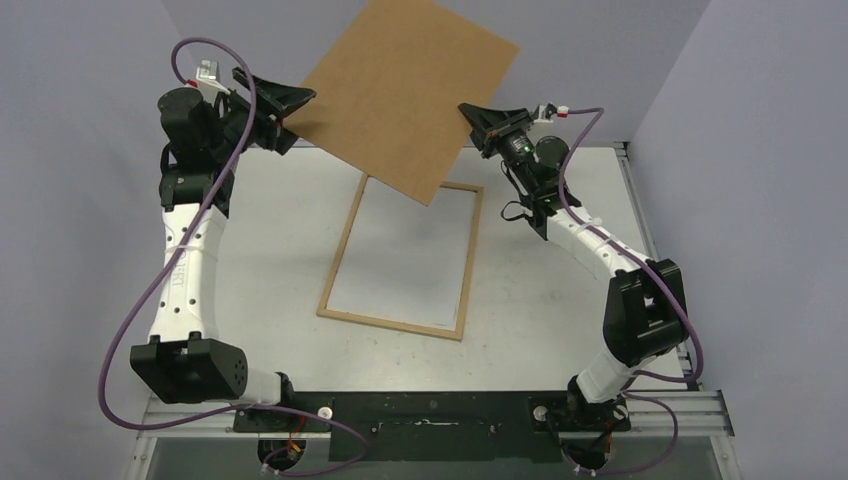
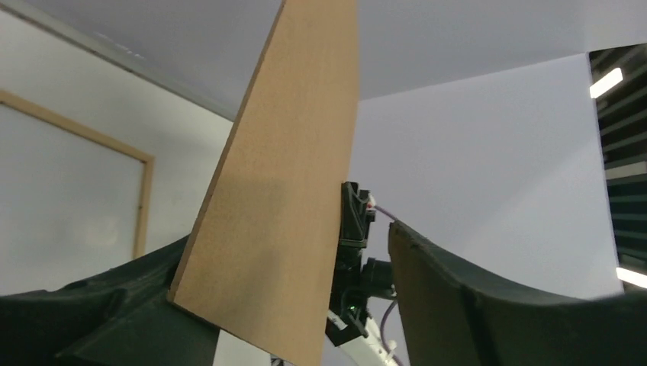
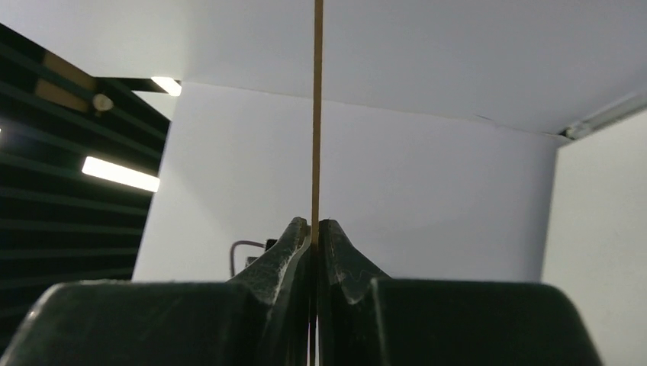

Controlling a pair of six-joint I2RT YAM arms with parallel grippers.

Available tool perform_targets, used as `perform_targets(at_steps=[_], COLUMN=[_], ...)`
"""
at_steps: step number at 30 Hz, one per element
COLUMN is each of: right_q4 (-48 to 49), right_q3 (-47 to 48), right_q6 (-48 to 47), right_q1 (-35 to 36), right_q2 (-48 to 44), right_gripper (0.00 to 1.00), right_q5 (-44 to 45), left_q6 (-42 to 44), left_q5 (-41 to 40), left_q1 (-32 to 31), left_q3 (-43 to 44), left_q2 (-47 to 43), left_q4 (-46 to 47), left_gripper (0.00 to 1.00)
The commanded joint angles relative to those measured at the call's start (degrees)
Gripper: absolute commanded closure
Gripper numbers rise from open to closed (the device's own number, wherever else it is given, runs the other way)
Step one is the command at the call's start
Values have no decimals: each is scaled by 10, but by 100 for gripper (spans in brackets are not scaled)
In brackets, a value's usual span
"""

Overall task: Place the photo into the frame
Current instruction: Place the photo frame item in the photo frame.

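A brown backing board (image 1: 405, 90) hangs tilted in the air above the far half of the table. My right gripper (image 1: 476, 118) is shut on its right edge, and the right wrist view shows the thin board edge (image 3: 317, 114) pinched between the fingertips (image 3: 314, 227). My left gripper (image 1: 290, 112) stands open around the board's left edge. The board (image 2: 275, 229) rests against one finger, with a clear gap to the other finger (image 2: 427, 282). The light-wood frame (image 1: 390, 325) lies flat on the table below, with a plain white surface inside it. The photo's picture does not show in any view.
The frame's rail (image 2: 141, 206) appears at the left of the left wrist view, beside the board. Grey-blue walls close in the table on the left, right and far sides. Both arm bases sit on the black rail (image 1: 430, 410) at the near edge.
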Motion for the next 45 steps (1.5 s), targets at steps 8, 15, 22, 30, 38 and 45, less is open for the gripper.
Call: perform_targets(at_steps=[8,15,22,30,38,45], right_q4=[-279,-404,-394,-330,-244,-243], right_q3=[4,-21,-67,-109,-122,-123], right_q6=[-218,-319,-357,-369,-350,-346], right_q1=[-73,-74,-65,-19,5,4], right_q2=[-62,-68,-67,-43,-16,0], right_gripper=[100,100,100,100,100,100], right_q5=[-205,-274,-254,-201,-164,-137], left_q6=[382,469,492,493,491,493], left_q5=[-111,-61,-35,-51,-42,-51], left_q1=[75,75,33,18,17,17], left_q3=[-93,-169,-159,-135,-127,-111], left_q2=[-29,91,242,307,348,372], left_q4=[-278,-220,-174,-162,-162,-179], left_gripper=[14,24,33,43,60,66])
